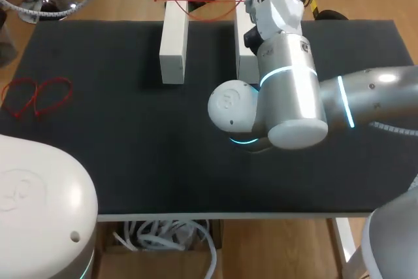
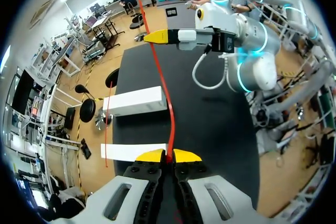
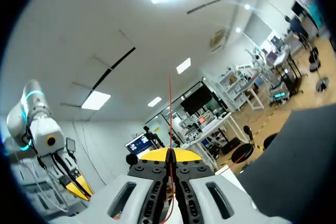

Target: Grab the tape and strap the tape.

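- Clamped on the tape (image 2: 171,129) at the left gripper (image 2: 168,157): both yellow tips pressed against the thin red strand, one from each side.
- Clamped on the same tape at the right gripper (image 3: 170,156) too, tips drawn together with the strand running out straight ahead from between them.
- From the left wrist, running ahead from the tips, over the two white blocks and on to the other gripper held above the table's far side.
- From the head view, strung red between the two grippers above the table's (image 1: 117,148) far edge, crossing over the far ends of the left block (image 1: 174,40) and the right block (image 1: 243,63).
- Standing side by side on the dark table top, apart from each other, long sides parallel.
- Partly covering the right block: the right arm (image 1: 294,96), coming in from the right with its bulky elbow over the table's middle.
- Lying flat near the table's left edge, well apart from the blocks: more red loops (image 1: 36,96).
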`<state>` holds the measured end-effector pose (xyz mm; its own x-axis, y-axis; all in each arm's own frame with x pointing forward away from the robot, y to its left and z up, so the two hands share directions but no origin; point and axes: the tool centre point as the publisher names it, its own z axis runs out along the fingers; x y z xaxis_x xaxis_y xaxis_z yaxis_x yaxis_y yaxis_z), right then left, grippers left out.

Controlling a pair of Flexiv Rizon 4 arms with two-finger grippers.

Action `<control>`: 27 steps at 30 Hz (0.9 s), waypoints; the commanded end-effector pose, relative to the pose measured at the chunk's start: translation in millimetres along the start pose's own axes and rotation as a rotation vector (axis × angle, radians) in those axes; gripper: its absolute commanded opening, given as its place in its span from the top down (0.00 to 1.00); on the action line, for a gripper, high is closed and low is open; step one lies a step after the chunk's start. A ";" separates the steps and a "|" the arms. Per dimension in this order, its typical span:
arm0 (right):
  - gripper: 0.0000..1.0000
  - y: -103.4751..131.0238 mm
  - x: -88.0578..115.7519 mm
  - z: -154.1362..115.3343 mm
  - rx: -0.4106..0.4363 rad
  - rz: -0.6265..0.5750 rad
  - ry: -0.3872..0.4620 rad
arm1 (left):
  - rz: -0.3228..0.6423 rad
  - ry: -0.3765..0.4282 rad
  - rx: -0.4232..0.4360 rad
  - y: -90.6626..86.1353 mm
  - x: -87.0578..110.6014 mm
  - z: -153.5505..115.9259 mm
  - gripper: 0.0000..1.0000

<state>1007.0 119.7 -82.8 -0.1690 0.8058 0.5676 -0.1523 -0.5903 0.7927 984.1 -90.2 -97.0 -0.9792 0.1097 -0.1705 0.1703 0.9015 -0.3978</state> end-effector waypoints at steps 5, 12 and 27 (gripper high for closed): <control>1.00 10.8 12.8 5.1 0.000 -0.378 0.060 | -0.001 0.003 -0.005 -1.1 -1.4 -0.3 1.00; 1.00 14.2 20.8 10.6 -0.038 -0.579 0.101 | -0.001 0.003 -0.005 -1.1 -1.4 -0.3 1.00; 1.00 -3.7 28.9 15.9 -0.021 -0.809 0.095 | -0.001 0.003 -0.005 -1.1 -1.4 -0.3 1.00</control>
<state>1018.3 139.2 -66.8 -0.0951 0.9753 -0.1994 -0.2831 0.1655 0.9447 984.1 -90.5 -96.9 -0.9792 0.1096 -0.1710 0.1703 0.9016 -0.3976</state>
